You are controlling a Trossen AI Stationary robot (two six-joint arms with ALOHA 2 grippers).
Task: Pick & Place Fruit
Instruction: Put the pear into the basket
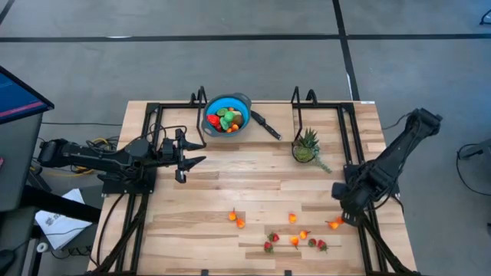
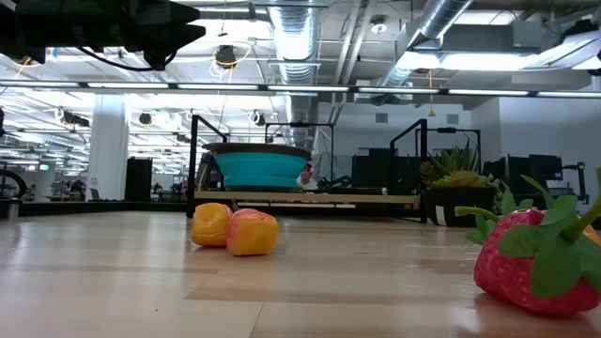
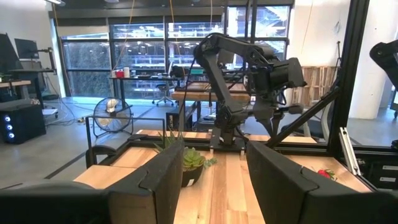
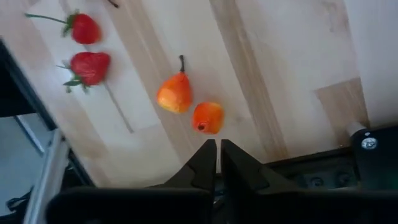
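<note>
Wooden table (image 1: pixel 230 192) is noted with fruit (image 4: pixel 207 117) ungrasped beneath the clenched, empty right gripper (image 4: pixel 218 155); reopening is required before pickup, while the left gripper (image 1: pixel 186 156) is parted and idle.

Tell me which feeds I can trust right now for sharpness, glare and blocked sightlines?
High view: evenly lit, the table crisp, no glare. Low view: the near strawberry looms large and soft at the frame's edge, ceiling lights bright behind. Left wrist view: its own dark fingers block the lower frame. Right wrist view: washed-out wood, the orange pear-shaped fruit slightly soft but readable.
</note>
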